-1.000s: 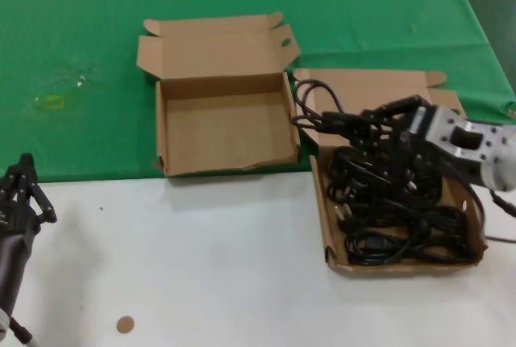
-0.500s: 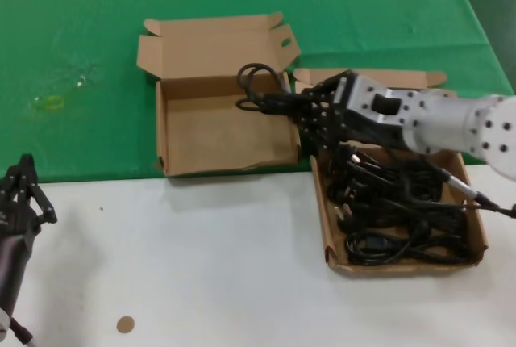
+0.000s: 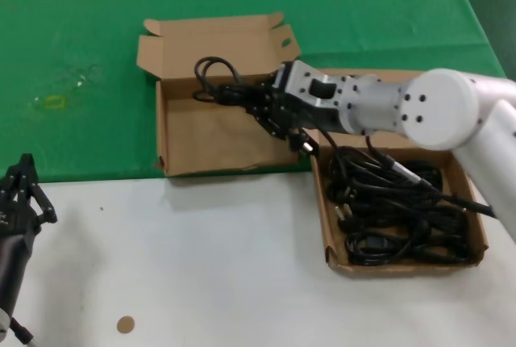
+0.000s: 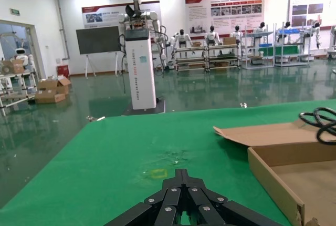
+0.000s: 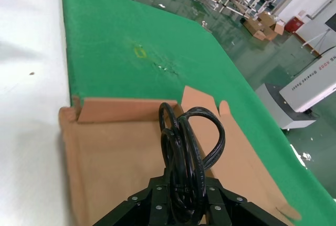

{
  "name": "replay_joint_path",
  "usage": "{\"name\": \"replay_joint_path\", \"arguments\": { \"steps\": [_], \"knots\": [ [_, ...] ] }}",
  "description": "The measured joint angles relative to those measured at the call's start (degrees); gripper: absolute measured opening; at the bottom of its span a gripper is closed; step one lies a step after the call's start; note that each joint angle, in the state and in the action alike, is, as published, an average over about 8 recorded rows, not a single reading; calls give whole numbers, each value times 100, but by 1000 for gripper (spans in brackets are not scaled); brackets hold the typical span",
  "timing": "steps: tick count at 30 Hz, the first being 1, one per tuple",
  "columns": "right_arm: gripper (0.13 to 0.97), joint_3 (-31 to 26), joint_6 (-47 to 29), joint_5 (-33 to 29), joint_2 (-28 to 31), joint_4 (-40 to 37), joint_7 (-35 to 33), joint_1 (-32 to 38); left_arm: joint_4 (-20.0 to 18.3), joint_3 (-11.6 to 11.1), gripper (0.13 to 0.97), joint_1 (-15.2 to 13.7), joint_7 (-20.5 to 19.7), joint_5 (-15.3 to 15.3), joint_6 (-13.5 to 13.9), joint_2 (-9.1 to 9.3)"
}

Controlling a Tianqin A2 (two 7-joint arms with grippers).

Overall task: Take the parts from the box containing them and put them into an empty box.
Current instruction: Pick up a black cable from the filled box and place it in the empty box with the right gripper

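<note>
Table (image 3: 201, 258), near half white, far half under a green cloth (image 3: 89, 32). A pale stain (image 3: 52, 102) marks the cloth toward the left; a small brown disc (image 3: 124, 324) lies on the white part near the front edge.

Empty box (image 3: 218, 133): brown cardboard, lid folded back, oval hole in the side tab, ragged front rim. It sits on the cloth, its front at the cloth's edge.

Full box (image 3: 330, 234): same kind, straight front rim, just right of the empty box and reaching farther toward the robot. Black coiled cords (image 3: 403, 218) fill its floor in a tangle.

Right gripper (image 3: 270, 109): reached across from the right, over the right part of the empty box. Jaws clenched on one cord bundle (image 3: 214, 81); its loops stick out leftward, held in the air above the empty box's floor. The right wrist view shows the loops standing out from between the jaws with the cardboard floor below. A plug (image 3: 309, 145) hangs at the gripper's underside, over the gap between the boxes.

Left gripper (image 3: 20, 194): parked low at the table's left edge, over the white part, well apart from both boxes. Jaws pressed together, nothing in them.

Room, left wrist view: large hall with a glossy green floor, a white pillar-shaped unit (image 4: 140, 68), wall posters, shelving, stacked cartons at the left.
</note>
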Motion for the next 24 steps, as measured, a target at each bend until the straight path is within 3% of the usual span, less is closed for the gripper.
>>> {"name": "replay_joint_path", "arguments": {
  "steps": [15, 24],
  "knots": [
    [233, -92, 574, 412, -982, -2108, -1018, 880, 0, 0, 144, 0, 0, 0, 0, 0],
    [232, -154, 651, 601, -1140, -2591, -1334, 1057, 0, 0, 144, 0, 0, 0, 0, 0]
  ]
}}
